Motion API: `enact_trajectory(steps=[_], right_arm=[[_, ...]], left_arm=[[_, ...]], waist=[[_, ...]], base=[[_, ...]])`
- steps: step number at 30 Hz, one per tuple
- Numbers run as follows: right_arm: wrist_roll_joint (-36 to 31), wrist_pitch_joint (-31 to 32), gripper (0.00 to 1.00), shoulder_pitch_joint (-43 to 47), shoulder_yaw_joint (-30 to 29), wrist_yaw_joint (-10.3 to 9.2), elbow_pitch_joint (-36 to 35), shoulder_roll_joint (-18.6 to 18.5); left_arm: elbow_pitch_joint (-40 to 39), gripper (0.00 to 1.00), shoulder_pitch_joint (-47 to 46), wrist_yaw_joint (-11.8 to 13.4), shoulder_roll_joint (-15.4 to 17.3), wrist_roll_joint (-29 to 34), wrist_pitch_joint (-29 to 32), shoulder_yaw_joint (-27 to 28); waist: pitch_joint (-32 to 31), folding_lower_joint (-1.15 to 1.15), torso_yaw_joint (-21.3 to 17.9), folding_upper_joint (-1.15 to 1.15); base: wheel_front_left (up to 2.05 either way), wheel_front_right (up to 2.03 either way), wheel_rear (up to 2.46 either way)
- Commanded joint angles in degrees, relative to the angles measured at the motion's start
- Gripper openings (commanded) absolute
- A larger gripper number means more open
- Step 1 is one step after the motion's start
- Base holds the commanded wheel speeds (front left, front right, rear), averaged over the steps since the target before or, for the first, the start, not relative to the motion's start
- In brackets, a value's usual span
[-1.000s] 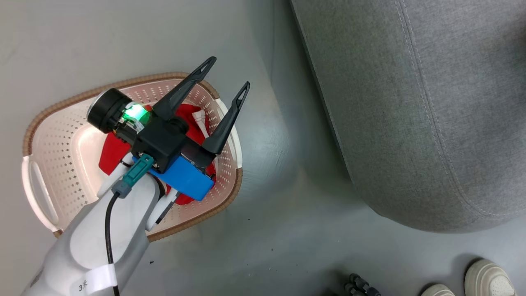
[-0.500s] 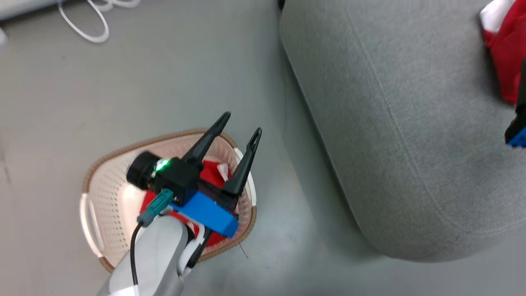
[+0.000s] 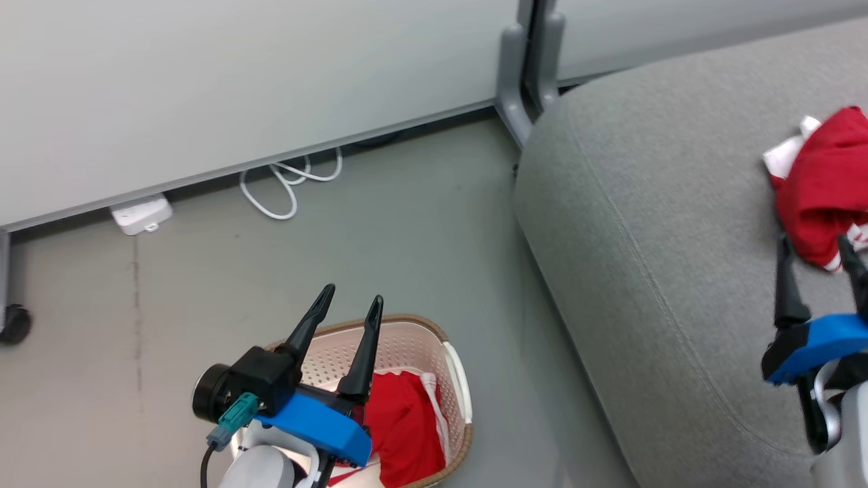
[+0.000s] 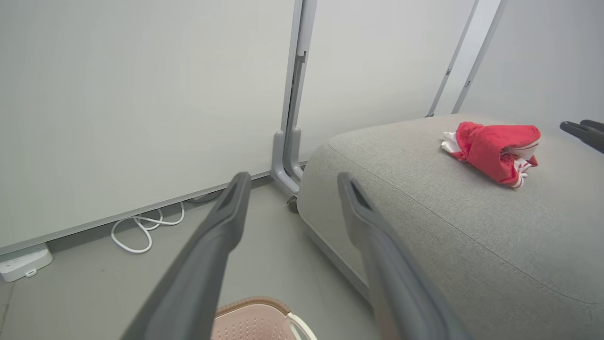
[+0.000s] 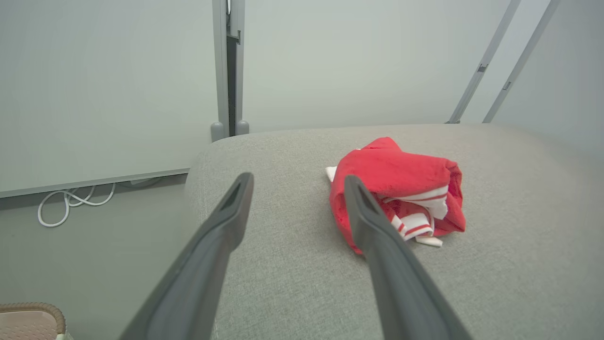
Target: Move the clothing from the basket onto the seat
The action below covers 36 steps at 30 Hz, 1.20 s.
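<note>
The grey seat (image 3: 644, 271) is filling the right side, its far end and near corner running off the head view, with its rounded edge and seam facing an open strip of floor (image 3: 407, 224). The pale wall panel (image 3: 237, 81) is closing off the back, with its grey post (image 3: 525, 81) standing right at the seat's corner. The basket (image 3: 407, 346) is sitting on the floor just off the seat's edge, cut off by the bottom of the head view and half covered by the left arm. Inside it, a red garment (image 3: 400, 420) is lying against the wall nearest the seat, with its lower part out of sight. A second red garment (image 3: 824, 183) is sitting crumpled on top of the seat, white stripes showing. The right end effector (image 3: 814, 242) is pointing at it with fingers spread wide and gripping nothing; whether a tip is brushing the cloth, I cannot tell. The left end effector (image 3: 352, 296) is hanging over the basket, also wide open and empty. A white cable (image 3: 285, 190), a power strip (image 3: 141, 213) and a dark caster (image 3: 15, 324) are lining the wall, well clear of both arms.
</note>
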Motion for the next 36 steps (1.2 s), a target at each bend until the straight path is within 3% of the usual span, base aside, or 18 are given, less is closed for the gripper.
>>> enact_trajectory(steps=[1, 9, 15, 25, 36], right_arm=[[-1.0, 0.3, 1.00, 2.4, 0.5, 0.01, -2.5, 1.0], [-0.4, 3.4, 1.00, 12.1, 4.3, 0.01, -15.6, 5.7], [0.0, 5.0, 1.00, 17.5, 7.9, 0.01, -20.9, 7.0], [1.7, 5.8, 1.00, 20.4, 13.8, 0.01, -22.5, 7.2], [3.7, 5.7, 1.00, 21.2, 15.9, 0.01, -22.4, 7.2]], left_arm=[[-0.1, 1.00, 1.2, -0.1, 0.1, 0.5, -0.3, 0.9], [0.2, 1.00, 4.3, -0.1, 0.0, 1.5, -0.2, 6.5], [0.5, 1.00, 5.9, -0.1, -0.6, 2.1, -0.2, 10.7], [1.2, 1.00, 9.0, -0.1, -0.5, 2.9, -0.2, 15.9], [1.5, 1.00, 9.9, -0.1, -1.0, 3.3, -0.2, 16.7]], waist=[[-2.9, 0.02, 3.3, 0.00], [-5.4, 0.02, 6.5, 0.00], [-6.7, 0.02, 8.4, 0.00], [-8.6, 0.02, 8.8, 0.00], [-9.2, 0.02, 10.3, 0.00]], base=[[0.00, 0.00, 0.00], [0.00, 0.00, 0.00], [0.00, 0.00, 0.00], [0.00, 0.00, 0.00], [0.00, 0.00, 0.00]])
